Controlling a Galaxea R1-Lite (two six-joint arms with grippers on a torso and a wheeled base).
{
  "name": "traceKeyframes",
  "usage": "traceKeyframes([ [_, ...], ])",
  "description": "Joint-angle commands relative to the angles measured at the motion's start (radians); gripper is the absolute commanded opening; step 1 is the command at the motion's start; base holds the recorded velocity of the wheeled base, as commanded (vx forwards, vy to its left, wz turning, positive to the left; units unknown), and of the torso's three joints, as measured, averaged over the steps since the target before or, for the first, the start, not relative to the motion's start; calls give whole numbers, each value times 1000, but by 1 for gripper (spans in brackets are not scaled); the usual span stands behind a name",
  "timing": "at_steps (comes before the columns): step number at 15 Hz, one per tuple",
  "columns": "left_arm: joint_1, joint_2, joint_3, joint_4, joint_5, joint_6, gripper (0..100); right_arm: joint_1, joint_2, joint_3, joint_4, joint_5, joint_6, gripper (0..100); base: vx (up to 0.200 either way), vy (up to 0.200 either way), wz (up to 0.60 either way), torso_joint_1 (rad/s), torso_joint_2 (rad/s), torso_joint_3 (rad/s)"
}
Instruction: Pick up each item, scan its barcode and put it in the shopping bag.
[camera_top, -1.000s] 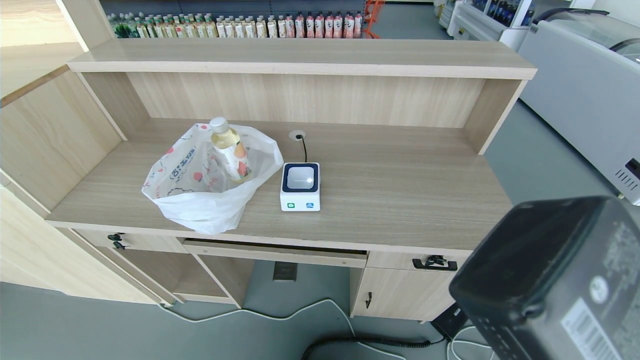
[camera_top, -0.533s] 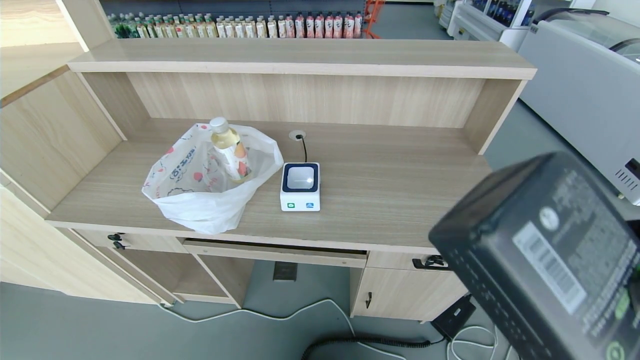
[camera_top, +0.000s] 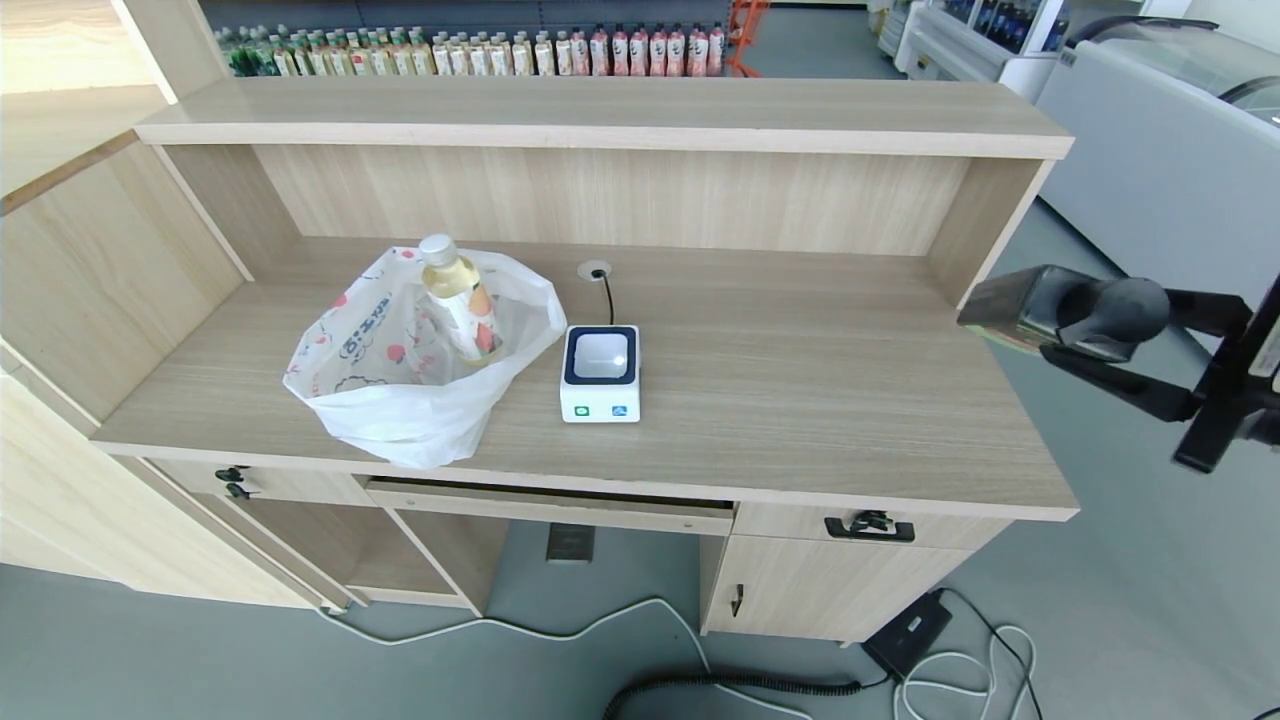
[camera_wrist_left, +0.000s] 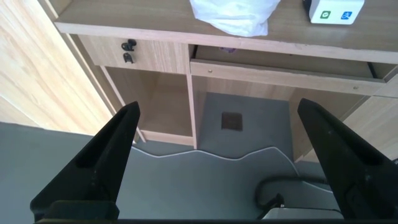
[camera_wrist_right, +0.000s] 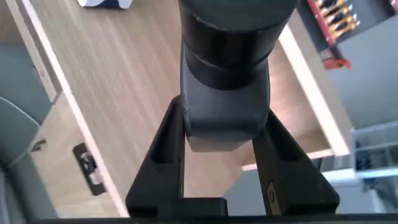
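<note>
**Wooden counter, with a dark container clamped at its right end**

Pale wood makes up the checkout counter (camera_top: 800, 400), with a raised shelf along its back. The left gripper (camera_wrist_left: 219, 107) hangs low in front of the counter's left part, its fingers spread wide with nothing between them. On the left of the counter top sits the white shopping bag (camera_top: 400, 400), mouth open, with a capped drink bottle (camera_top: 460, 300) standing inside it. Just beside the bag, toward the middle, lies the white scanner (camera_top: 600, 375), window facing up, its cable running to a hole at the back. Far right, the right gripper (camera_top: 1090, 320) pinches a dark container (camera_top: 1030, 300) between both fingers. The container sits beside the counter's right end, well apart from scanner and bag. From the right wrist, the container (camera_wrist_right: 227, 62) sits squarely between the two fingers (camera_wrist_right: 171, 134), the counter top beneath it.
</note>
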Motion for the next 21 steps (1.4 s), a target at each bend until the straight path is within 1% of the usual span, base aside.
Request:
traceKeyframes([
  [1,0,0,0,0,0,0,100,-121,-15,35,51,8,221,0,0,0,0,0,0,0],
  [2,0,0,0,0,0,0,100,-121,-6,4,61,-29,492,0,0,0,0,0,0,0],
  [3,0,0,0,0,0,0,100,-115,11,-11,75,-99,667,0,0,0,0,0,0,0],
  [5,0,0,0,0,0,0,100,-52,43,-57,74,-125,1038,0,0,0,0,0,0,0],
  [6,0,0,0,0,0,0,100,-49,57,-86,78,-125,1129,0,0,0,0,0,0,0],
  [7,0,0,0,0,0,0,100,-49,114,-166,80,-127,1324,0,0,0,0,0,0,0],
  [8,0,0,0,0,0,0,100,-49,154,-227,83,-128,1453,0,0,0,0,0,0,0],
  [9,0,0,0,0,0,0,100,-49,181,-269,101,-128,1528,0,0,0,0,0,0,0],
  [12,0,0,0,0,0,0,100,-45,210,-295,135,-122,1562,0,0,0,0,0,0,0],
  [14,0,0,0,0,0,0,100,-22,215,-287,135,-122,1572,0,0,0,0,0,0,0],
  [20,0,0,0,0,0,4,100,-16,190,-272,136,-121,1582,0,0,0,0,0,0,0],
  [21,0,0,0,0,0,4,100,-16,177,-252,136,-119,1582,0,0,0,0,0,0,0],
])
